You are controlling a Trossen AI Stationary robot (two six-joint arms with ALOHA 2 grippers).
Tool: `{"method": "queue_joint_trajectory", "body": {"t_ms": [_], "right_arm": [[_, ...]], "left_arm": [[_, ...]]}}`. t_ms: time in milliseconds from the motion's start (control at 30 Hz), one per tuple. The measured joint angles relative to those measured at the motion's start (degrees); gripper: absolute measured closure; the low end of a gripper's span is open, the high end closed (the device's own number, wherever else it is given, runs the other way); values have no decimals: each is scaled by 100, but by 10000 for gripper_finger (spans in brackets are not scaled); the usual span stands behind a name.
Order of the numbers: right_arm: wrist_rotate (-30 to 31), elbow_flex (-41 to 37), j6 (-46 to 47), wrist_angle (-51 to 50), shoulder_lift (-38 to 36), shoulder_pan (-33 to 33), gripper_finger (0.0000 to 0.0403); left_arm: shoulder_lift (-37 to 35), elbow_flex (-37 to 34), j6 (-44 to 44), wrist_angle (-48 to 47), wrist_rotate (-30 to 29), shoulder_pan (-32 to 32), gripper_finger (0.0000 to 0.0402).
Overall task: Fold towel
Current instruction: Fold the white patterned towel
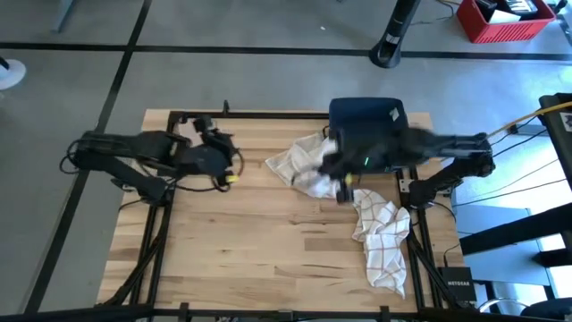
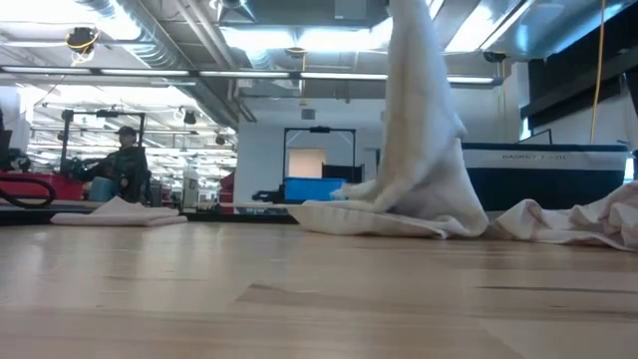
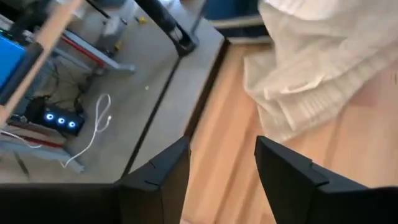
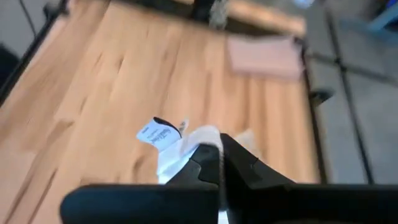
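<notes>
Towel [image 1: 299, 165], white and crumpled, lying toward the far right part of the table [image 1: 250, 250], one part pulled up off the wood into a tall peak in the low view, base spread flat around it. Pinched at that raised part by the right gripper [image 1: 332, 168], fingers closed tight on the cloth, a care label and a bit of white fabric showing at the tips in the right wrist view. Second cloth [image 1: 382, 237], white with a thin checked pattern, stretching from just beside the towel toward the near right corner, long axis running roughly far to near along the right edge. Left gripper [image 3: 221, 180] moving well apart near the far left part of the table, fingers spread with nothing between them, pointing across at the towel's loose left edge. Free edge thus lying to the right of the left gripper, along the line toward the right arm, with bare wood between. Left arm probably the one to reach next, since the right is already occupied holding the towel up. Folded cloth [image 2: 118, 212] resting farther off near the far edge. Person seated in the room beyond the table.
</notes>
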Motion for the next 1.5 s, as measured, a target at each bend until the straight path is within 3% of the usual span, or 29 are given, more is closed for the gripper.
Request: {"method": "queue_joint_trajectory", "body": {"t_ms": [100,167,300,433,667,1033,1200,1500], "right_arm": [[575,-640,596,31,0,528,401],[896,-1012,1004,101,0,856,401],[1452,-1635,1670,461,0,1370,401],[1745,-2233,2073,1107,0,1621,401],[1998,-3153,2136,2267,0,1685,401],[2233,-3576,2269,2385,2,1680,402],[2235,-3576,2264,2404,2,1680,401],[2236,-3574,2262,2470,2,1680,400]], "left_arm": [[199,-442,359,506,443,207,230],[226,-897,700,1199,1111,412,233],[236,-1960,1503,3144,2585,905,238],[685,-2627,1920,4798,3172,1291,238],[2050,-2694,1566,5694,3332,2036,238],[3026,-2693,1051,6798,5909,3421,238],[3278,-2689,1205,7022,6027,3609,238],[3566,-2687,1385,7478,6869,3583,238]]}}
